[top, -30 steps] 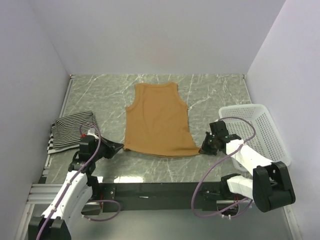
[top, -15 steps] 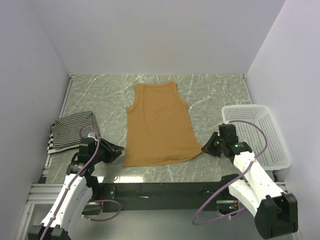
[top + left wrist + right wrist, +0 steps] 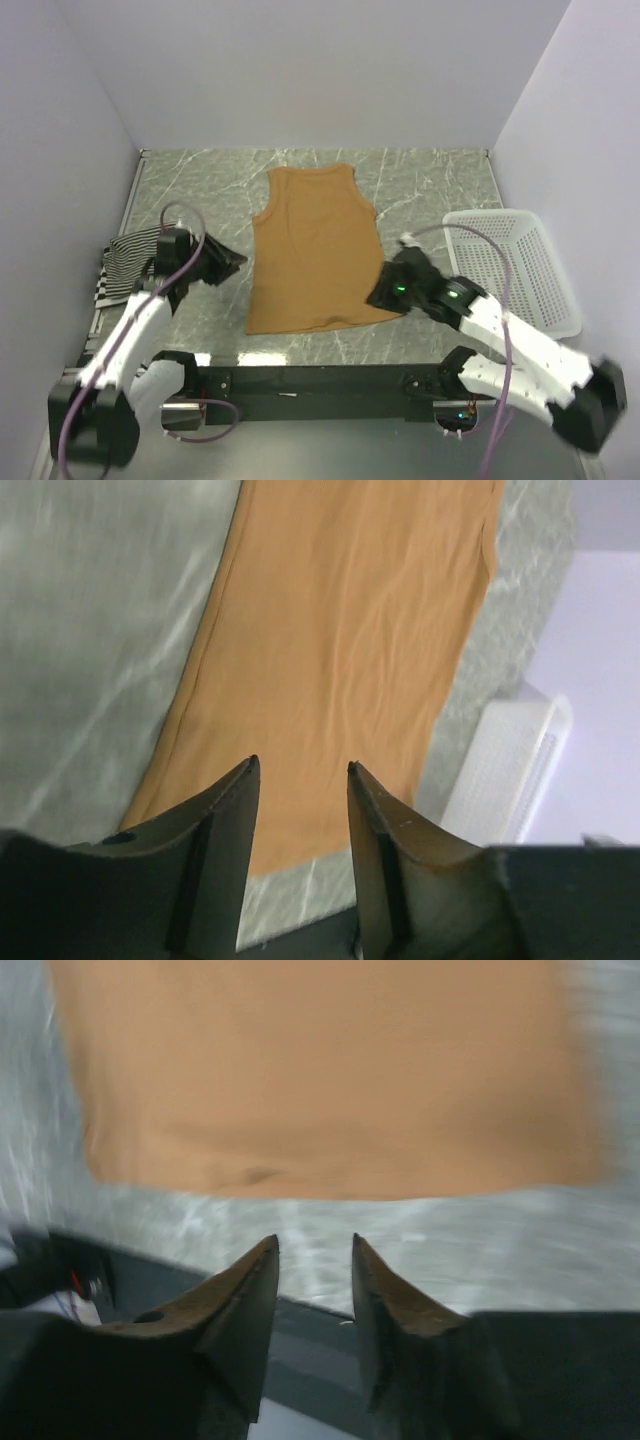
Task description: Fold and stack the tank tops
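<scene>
A grey marbled table sits inside pale walls. The tan top lies flat and face-up in the middle of it, neck away from the arms and hem toward them.

The step in hand looks like the first fold of this top. To do it well, each gripper should pinch both layers of cloth at matching points on opposite sides. They should then lift only enough to clear the table and carry the fabric over together, so the crease runs straight. A one-layer grab or an uneven lift would probably skew the fold. The cloth is thin and limp, so it will likely sag between the two grips.

The left gripper is raised above the table, just off the top's left edge about halfway along it. Its fingers point across at the cloth, stand moderately apart and hold nothing. The striped top lies folded behind this wrist, at the table's left edge.

The right gripper reaches inward and is raised above the table. Its tips are at the top's near right hem corner, parted and empty. Its wrist view is blurred, but they are not touching the cloth. The basket sits behind it, to its outer side.
</scene>
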You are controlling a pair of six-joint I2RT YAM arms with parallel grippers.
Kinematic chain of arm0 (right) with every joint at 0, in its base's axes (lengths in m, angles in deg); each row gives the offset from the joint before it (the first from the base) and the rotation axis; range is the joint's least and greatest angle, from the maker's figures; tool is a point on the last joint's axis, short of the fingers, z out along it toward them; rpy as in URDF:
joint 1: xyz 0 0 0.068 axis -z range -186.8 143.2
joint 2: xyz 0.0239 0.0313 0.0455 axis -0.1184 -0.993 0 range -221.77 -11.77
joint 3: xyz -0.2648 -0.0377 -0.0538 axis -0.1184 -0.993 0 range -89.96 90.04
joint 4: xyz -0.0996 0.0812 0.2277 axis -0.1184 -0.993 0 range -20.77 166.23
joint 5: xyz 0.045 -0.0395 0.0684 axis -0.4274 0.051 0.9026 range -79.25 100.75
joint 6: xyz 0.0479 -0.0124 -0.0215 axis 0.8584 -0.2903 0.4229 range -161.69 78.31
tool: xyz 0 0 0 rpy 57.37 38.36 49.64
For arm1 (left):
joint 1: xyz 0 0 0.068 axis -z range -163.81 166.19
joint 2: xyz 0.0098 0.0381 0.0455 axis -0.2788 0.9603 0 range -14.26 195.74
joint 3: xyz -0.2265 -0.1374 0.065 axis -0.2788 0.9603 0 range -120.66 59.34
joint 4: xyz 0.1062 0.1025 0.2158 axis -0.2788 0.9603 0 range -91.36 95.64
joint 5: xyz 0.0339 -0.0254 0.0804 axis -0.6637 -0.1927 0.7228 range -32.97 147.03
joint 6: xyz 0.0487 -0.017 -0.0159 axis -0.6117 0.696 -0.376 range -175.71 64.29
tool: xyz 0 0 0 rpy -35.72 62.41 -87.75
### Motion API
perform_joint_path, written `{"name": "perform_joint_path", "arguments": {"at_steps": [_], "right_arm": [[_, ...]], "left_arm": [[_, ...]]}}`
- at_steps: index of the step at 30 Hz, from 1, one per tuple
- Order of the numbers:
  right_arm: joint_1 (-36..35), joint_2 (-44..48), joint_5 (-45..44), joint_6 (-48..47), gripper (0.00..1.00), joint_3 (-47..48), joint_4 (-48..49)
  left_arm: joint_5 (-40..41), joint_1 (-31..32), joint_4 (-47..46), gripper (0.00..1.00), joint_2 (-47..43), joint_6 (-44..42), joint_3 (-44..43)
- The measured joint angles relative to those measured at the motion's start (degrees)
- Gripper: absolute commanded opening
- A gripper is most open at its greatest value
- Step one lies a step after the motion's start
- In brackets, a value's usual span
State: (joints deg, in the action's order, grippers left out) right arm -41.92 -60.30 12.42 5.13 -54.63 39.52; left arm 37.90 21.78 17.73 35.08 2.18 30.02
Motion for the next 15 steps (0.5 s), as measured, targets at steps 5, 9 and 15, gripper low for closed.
{"name": "perform_joint_path", "arguments": {"at_steps": [5, 9, 15], "right_arm": [[-22.2, -22.7, -9.8, 5.0, 0.38, 18.1, 4.2], [-30.9, -41.3, -14.3, 7.1, 0.36, 33.4, 6.1], [-37.7, -61.4, -16.8, 9.7, 0.36, 49.3, 5.5]], "left_arm": [[2.7, -0.9, -1.8, 0.43, 15.1, -5.9, -14.4], [5.9, -3.3, -0.6, 0.43, 20.1, -10.0, -25.5], [8.5, -7.5, 0.7, 0.43, 23.8, -13.4, -37.7]]}}
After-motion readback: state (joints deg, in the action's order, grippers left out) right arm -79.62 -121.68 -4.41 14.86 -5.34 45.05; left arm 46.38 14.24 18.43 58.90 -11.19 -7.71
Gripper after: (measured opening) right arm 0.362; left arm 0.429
